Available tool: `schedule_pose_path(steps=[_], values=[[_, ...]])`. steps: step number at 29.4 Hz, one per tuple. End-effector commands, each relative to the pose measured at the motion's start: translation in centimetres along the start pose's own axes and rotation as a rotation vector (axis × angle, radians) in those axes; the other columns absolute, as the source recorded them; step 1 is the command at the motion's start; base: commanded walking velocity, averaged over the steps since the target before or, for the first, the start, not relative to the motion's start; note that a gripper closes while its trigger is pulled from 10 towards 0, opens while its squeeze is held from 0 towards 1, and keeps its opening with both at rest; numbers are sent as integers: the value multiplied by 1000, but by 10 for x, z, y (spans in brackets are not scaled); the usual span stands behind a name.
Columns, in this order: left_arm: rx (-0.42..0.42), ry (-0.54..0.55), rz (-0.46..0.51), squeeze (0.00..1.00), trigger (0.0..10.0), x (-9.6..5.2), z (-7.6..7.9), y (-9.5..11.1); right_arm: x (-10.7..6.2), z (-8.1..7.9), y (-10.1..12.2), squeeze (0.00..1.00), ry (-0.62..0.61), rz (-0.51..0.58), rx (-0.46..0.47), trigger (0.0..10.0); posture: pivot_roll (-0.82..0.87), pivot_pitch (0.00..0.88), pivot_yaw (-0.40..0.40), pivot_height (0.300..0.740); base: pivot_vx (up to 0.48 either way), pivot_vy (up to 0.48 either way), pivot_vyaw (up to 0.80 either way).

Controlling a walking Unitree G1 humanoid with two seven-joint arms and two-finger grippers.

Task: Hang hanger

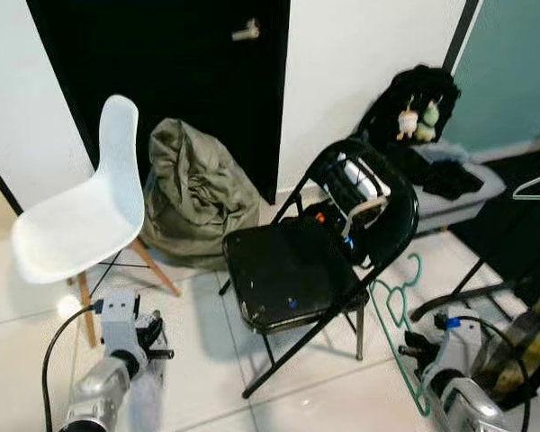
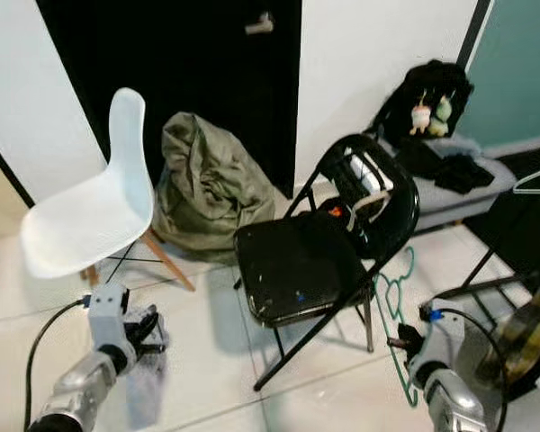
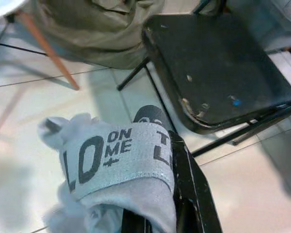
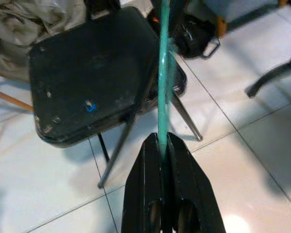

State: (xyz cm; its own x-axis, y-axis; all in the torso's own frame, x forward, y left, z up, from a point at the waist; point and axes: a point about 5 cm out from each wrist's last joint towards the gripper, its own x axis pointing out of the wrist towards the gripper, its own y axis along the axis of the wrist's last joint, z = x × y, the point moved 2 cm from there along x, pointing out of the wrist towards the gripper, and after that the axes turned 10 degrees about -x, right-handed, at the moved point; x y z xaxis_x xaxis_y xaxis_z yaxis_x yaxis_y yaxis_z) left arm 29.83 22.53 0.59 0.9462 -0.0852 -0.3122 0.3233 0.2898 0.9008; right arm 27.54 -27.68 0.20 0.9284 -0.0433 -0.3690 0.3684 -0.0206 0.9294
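Right gripper (image 4: 164, 145) clamped on green hanger (image 4: 163, 73), hook pointing up and ahead, just right of black folding chair (image 1: 292, 270). Left gripper (image 3: 162, 145) clutching grey cloth (image 3: 116, 160) (printed lettering), chair beyond it.

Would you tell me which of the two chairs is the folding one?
The black metal chair beside the green hanger; the white chair has a moulded shell on wooden legs.

White tiled floor (image 1: 207, 378), black door (image 1: 162, 72), chairs (image 1: 292, 270).
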Motion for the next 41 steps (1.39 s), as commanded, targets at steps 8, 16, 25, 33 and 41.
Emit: schedule_pose_path(steps=[8, 16, 25, 33, 41], values=[[19, 18, 15, 0, 10000, -6, -9, -1, -1, -5, -3, 0, 25, 10, -6, 10000, -76, 65, -104, 740, 0, 0, 750], [45, -24, 3, 0, 10000, -8, -9, -1, -2, -6, -3, 0, 12, 39, 2, 10000, -67, 79, -60, 740, 0, 0, 750], [71, -57, 4, 0, 10000, -9, -7, -1, -3, -7, -1, 0, 4, 71, -17, 10000, -57, 89, -25, 740, 0, 0, 750], [84, -57, 6, 0, 10000, -8, -6, 0, -3, -11, -1, 0, 24, 69, -33, 10000, -51, 91, -31, 740, 0, 0, 749], [79, -61, 5, 0, 10000, -8, -5, -1, -2, -14, -2, 0, 33, 67, -40, 10000, -56, 95, -33, 740, 0, 0, 744]])
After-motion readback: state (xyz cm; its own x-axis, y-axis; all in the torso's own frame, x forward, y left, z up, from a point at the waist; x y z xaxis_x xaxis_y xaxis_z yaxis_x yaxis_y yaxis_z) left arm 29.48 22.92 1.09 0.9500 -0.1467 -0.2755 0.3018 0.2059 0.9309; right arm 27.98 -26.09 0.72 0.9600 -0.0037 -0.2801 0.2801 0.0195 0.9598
